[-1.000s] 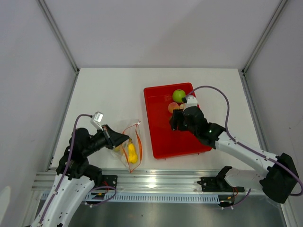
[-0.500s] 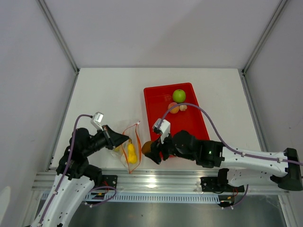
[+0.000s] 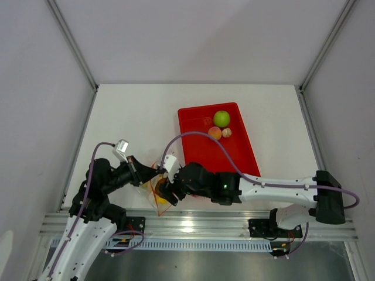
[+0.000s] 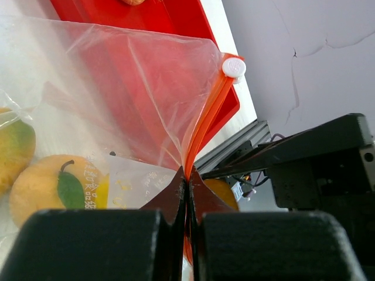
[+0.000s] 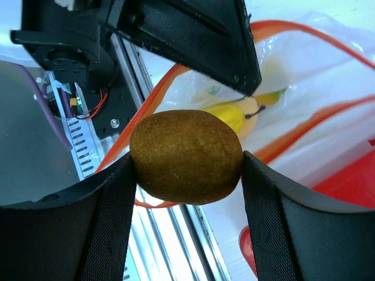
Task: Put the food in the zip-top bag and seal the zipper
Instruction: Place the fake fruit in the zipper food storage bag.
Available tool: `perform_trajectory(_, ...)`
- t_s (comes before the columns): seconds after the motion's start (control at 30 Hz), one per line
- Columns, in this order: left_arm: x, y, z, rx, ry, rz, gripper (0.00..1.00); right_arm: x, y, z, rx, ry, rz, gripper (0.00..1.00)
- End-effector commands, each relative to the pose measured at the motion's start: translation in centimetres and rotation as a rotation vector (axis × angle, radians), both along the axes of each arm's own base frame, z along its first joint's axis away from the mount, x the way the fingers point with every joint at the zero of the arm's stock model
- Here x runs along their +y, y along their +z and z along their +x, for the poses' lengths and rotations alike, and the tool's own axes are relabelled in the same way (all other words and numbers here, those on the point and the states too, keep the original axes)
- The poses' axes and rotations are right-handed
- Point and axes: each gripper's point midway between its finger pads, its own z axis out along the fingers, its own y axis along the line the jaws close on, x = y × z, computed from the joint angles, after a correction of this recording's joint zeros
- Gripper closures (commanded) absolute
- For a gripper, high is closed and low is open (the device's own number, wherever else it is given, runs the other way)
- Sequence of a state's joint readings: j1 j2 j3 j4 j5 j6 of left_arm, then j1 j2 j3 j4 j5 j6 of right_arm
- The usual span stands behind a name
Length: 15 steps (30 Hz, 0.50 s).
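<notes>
Down near the front edge of the white table (image 3: 129, 117), the left gripper (image 4: 187, 222) has its two black fingers pressed tight together on one lip of the small clear crinkly zip-top bag (image 4: 146, 82). It pinches the film right where the thin orange-red zipper strip (image 4: 206, 120) runs up to a small white slider tab (image 4: 234, 67).

The right gripper (image 5: 187, 168) reaches across from the right, just beside the left one. It clamps a brown fuzzy oval toy piece (image 5: 186, 146) between its fingers (image 5: 105, 228), one pad on each side. In the right wrist view the zipper's two sides stand apart in a loop behind the brown piece, so the mouth gapes. Whether the piece is already past the mouth cannot be told.

Through the film, three pieces of food lie inside the bag:
- a yellow pear-like piece with a dark stem (image 5: 231, 115)
- a round orange toy fruit with a green leaf (image 4: 50, 187)
- a yellow-green toy mango (image 4: 13, 146), next to the orange fruit

The red rectangular plastic tray (image 3: 237, 157) sits to the right of the bag. At its far end rest a green toy apple (image 3: 221, 119), a peach-coloured toy fruit (image 3: 214, 133) and a small beige piece (image 3: 227, 133), clustered close together.
</notes>
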State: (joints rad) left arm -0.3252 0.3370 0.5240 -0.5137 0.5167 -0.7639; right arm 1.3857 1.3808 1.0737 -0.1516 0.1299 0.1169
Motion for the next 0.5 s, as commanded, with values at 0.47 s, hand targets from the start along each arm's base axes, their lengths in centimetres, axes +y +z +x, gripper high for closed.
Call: perform_trajectory(0.47, -0.8, 4.6, -2.6, -0.060, -0.088, -0.097, 0.99, 3.4, 0.9, 2.0, -0.069, -0.047, 0.056, 1.00)
